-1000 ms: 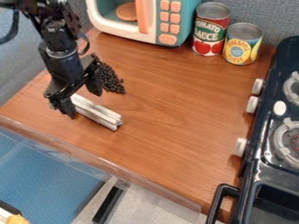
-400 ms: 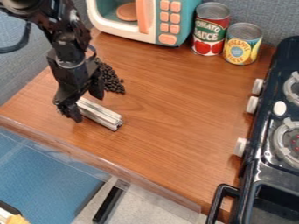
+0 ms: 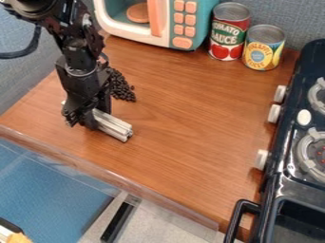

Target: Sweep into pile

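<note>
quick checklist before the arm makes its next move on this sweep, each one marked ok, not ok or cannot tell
1. pincer at the silver grooved bar: ok
2. bar held firmly enough to sweep: cannot tell
3. bar's exposed end apart from the dark beans: ok, bare wood between them
4. all the beans in plain sight: not ok, the arm overlaps their left side
5. red-labelled can and yellow-labelled can away from the beans: ok, both stand beyond, to the right of the microwave

Wooden tabletop (image 3: 187, 111): pellets (image 3: 120, 88), bar (image 3: 113, 126), two cans (image 3: 228, 35), toy microwave (image 3: 155, 21)
</note>
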Controlling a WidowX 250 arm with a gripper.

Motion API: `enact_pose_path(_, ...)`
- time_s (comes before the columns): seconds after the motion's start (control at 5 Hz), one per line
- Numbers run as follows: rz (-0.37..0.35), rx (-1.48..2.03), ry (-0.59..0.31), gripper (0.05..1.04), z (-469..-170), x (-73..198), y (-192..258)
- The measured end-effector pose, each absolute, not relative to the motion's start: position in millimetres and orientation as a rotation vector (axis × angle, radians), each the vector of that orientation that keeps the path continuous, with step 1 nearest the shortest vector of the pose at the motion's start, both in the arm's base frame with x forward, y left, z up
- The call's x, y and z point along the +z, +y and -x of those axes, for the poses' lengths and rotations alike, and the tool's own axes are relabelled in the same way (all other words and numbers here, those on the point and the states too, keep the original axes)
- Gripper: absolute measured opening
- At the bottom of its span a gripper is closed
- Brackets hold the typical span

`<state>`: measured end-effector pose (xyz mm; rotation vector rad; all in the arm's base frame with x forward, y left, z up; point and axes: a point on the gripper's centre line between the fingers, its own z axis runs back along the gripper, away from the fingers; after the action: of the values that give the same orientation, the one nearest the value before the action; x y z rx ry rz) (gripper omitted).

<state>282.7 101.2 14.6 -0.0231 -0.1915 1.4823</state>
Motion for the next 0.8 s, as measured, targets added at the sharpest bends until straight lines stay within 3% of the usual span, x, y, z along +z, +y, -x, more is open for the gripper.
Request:
enact_pose_path(0.2,0.066,1.452,-0.140,0.378,-282,15,94)
enact_pose_path(0.8,0.193,1.333,-0.253,0.378,-323,59,133)
